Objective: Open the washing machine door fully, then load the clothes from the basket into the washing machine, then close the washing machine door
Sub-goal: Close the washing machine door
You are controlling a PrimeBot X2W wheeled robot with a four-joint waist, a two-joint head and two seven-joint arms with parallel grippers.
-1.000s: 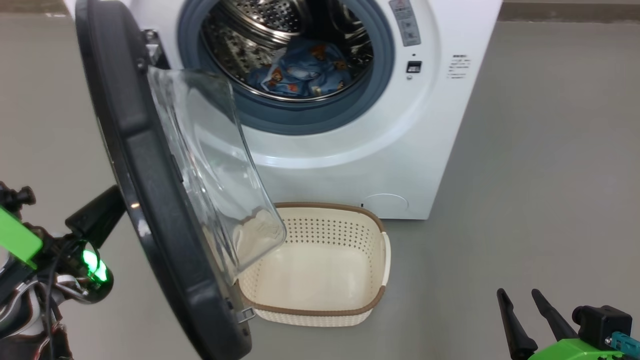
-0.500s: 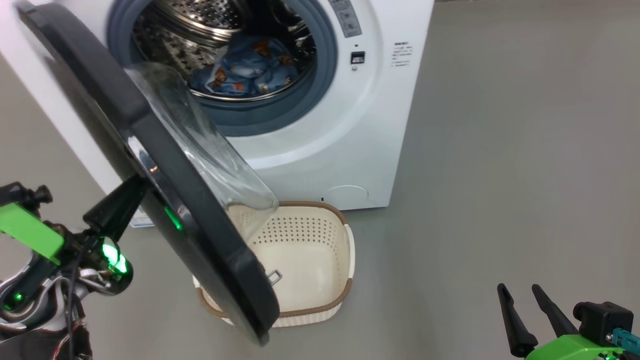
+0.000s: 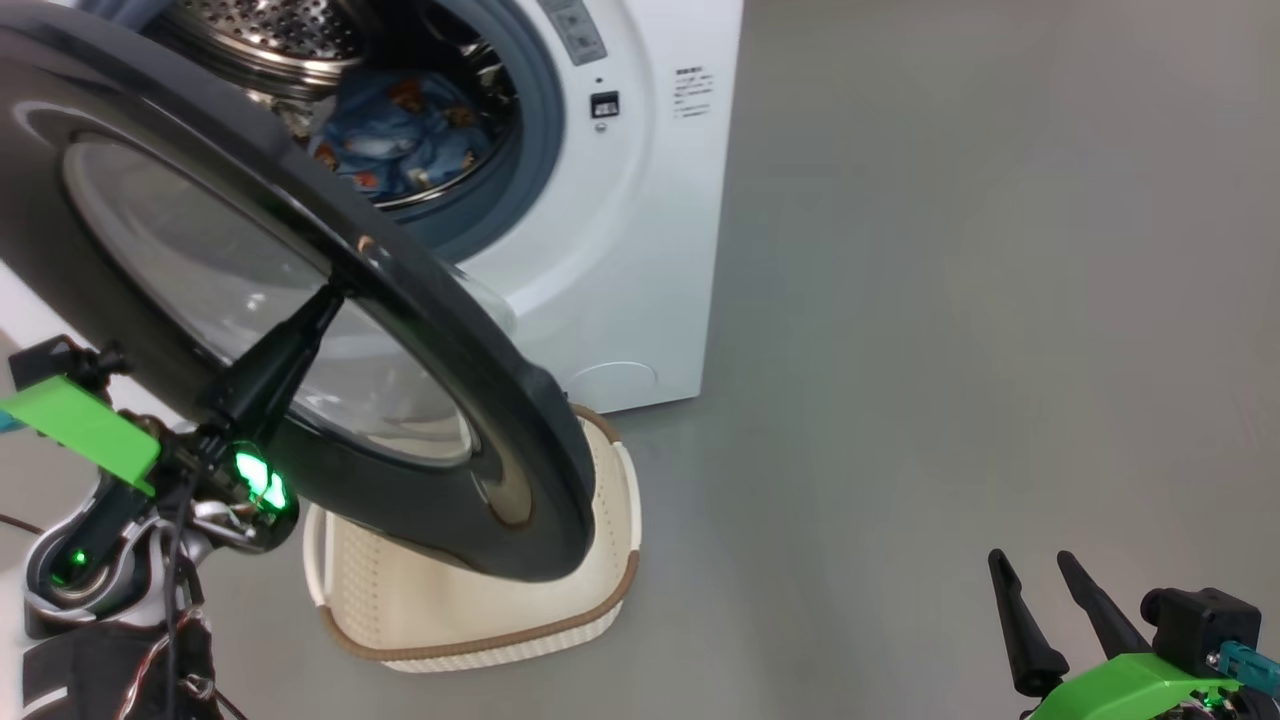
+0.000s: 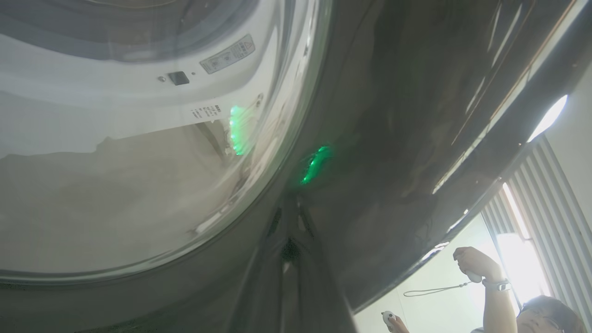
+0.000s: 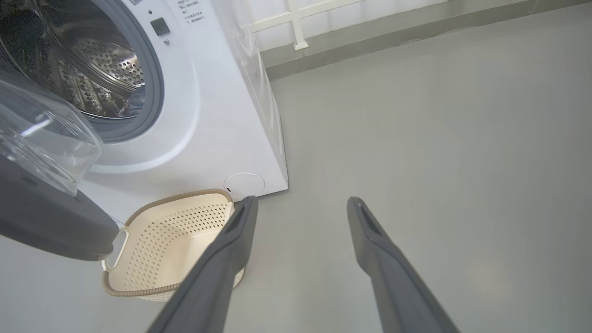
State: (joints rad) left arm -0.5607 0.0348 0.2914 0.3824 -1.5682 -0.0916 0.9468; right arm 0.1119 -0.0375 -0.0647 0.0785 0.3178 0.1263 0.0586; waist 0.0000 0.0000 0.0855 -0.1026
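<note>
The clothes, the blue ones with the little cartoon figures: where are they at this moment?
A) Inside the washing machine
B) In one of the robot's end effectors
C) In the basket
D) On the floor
A: the clothes lie inside the washing machine, seen through its open front, and the part of the basket that shows in the right wrist view is bare.

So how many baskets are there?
1. The basket sits on the floor in front of the washing machine, partly covered by the door. Another could hide behind that door.
</note>
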